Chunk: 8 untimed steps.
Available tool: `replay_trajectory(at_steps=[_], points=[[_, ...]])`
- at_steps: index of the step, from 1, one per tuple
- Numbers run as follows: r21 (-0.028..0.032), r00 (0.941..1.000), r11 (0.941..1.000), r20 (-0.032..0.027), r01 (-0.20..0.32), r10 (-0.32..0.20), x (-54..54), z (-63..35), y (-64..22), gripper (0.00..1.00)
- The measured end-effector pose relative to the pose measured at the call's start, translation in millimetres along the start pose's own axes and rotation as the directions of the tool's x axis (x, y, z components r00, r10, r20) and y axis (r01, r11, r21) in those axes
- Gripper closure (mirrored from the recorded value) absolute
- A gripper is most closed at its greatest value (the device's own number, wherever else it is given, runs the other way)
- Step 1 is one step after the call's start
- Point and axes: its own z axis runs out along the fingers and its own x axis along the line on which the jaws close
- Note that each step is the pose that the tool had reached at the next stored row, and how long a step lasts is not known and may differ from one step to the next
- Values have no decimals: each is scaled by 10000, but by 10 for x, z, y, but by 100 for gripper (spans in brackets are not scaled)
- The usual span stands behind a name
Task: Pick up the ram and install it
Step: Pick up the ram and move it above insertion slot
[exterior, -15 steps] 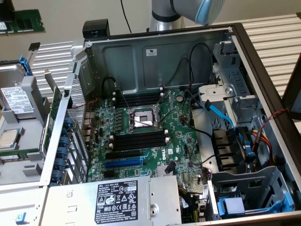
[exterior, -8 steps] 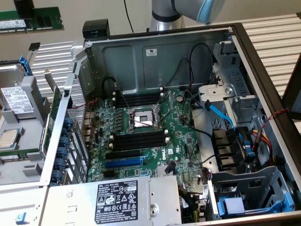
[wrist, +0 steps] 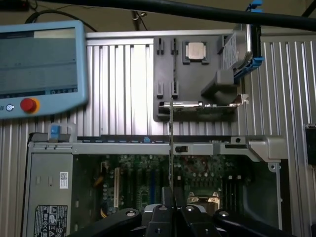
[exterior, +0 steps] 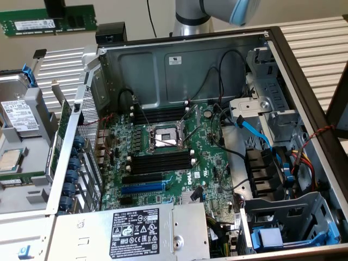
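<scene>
The gripper (exterior: 54, 12) is holding the ram (exterior: 39, 24) clear of everything, up in the air off the case's corner at the exterior view's far left, with the bench (exterior: 312, 38) lying below it. Its jaws are clamped on the ram's upper long edge near the middle, so the green stick is hanging level with its white label and black chips facing the exterior view. In the wrist view the gripper (wrist: 173, 210) is showing the same grip from above: the ram (wrist: 171, 143) is appearing edge-on as a thin line running out from between the black fingers (wrist: 162, 217). The open case (exterior: 272, 37) is lying on its side on the bench (wrist: 123, 84), and the motherboard (exterior: 212, 157) is facing up inside it. Two banks of long black slots with white end clips (exterior: 163, 161) are sitting either side of the processor socket (exterior: 166, 138), all of them looking unfilled, and the blue expansion slot (exterior: 142, 187) is lying next to the nearer bank, towards the power supply (exterior: 87, 234). Beside the case's edge at the exterior view's left, a grey tray (wrist: 163, 74) is carrying a processor chip (wrist: 196, 51) and a hard drive (exterior: 19, 114). A teach pendant (wrist: 39, 64) with a red button is resting at the bench's edge.
</scene>
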Motion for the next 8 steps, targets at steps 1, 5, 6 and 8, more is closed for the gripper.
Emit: replay_trajectory(at_steps=[1,5,6,8], points=[[-5,10000,10000,0,0,0,-2,-4,-46,87],[-32,10000,10000,-1,-1,1,-9,-23,-228,87],[-39,10000,10000,-1,0,0,-11,-27,-273,87],[-54,10000,10000,-2,0,0,-15,-35,-362,87]])
